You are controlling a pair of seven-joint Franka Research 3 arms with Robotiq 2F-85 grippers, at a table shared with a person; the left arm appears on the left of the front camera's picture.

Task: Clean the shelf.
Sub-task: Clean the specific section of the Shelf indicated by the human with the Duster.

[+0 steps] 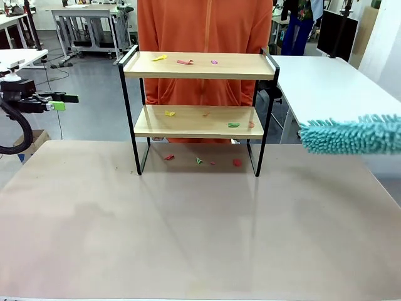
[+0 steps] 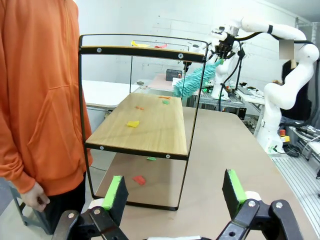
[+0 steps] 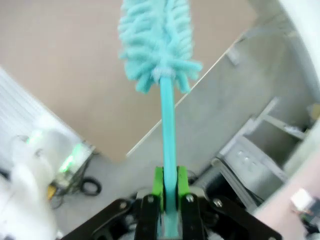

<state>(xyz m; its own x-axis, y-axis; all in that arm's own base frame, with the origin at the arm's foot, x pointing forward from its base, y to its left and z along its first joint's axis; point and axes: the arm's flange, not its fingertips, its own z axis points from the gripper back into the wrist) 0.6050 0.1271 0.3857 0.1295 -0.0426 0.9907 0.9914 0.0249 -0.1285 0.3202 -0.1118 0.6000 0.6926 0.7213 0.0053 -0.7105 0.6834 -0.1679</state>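
Teal duster point(image 1: 351, 135) clamped in right tool point(image 3: 169, 181), lying level right of shelf point(image 1: 199, 66), head toward it; left tool point(image 2: 176, 189) open.

Shelf point(image 1: 238, 66): boards of light wood, smooth and matt with faint grain; its frame is thin black metal, painted, low sheen. Duster point(image 1: 351, 135): head of teal fluffy cloth pile, shaggy and matt, on a smooth teal plastic handle with slight gloss; scraps point(image 1: 185, 62) on the boards and on the table point(image 1: 200, 238) look like thin coloured paper, some crumpled. Table top beige, smooth, satin enough to mirror the shelf legs faintly; person's top point(image 1: 203, 25) orange cloth, matt; left gripper point(image 2: 175, 191) matt black with green rubbery-looking pads point(image 2: 116, 192).
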